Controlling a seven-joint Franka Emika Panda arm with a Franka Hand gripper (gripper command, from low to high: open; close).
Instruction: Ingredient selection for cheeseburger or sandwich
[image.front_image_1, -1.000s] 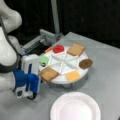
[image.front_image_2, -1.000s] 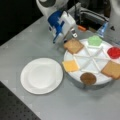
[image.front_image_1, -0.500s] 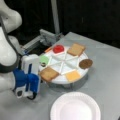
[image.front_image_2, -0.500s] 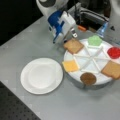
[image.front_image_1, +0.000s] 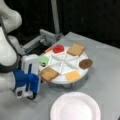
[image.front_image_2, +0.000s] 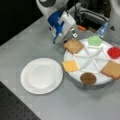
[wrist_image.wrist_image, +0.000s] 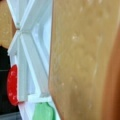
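Gripper (image.front_image_2: 71, 33) set at rim of divided tray (image.front_image_2: 82, 75), right at near toast (image.front_image_2: 73, 45); jaw state cannot be told; toast best pinched by edge, kept level; lettuce (image.front_image_2: 95, 40), tomato (image.front_image_2: 114, 52) beyond; plate (image.front_image_2: 41, 76) bare.

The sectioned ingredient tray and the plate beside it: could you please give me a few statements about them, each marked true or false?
1. The white round plate holds a finished sandwich. False: nothing lies on it.
2. The end effector is at the toast square nearest the arm. True.
3. The yellow cheese square lies in the sectioned tray. True.
4. The dark brown patty sits on the table outside the tray. False: it lies in a tray compartment.
5. Two toast squares are in the tray, the second on the side opposite the first. True.
6. The red tomato disc lies on top of the green lettuce. False: they are in separate compartments.
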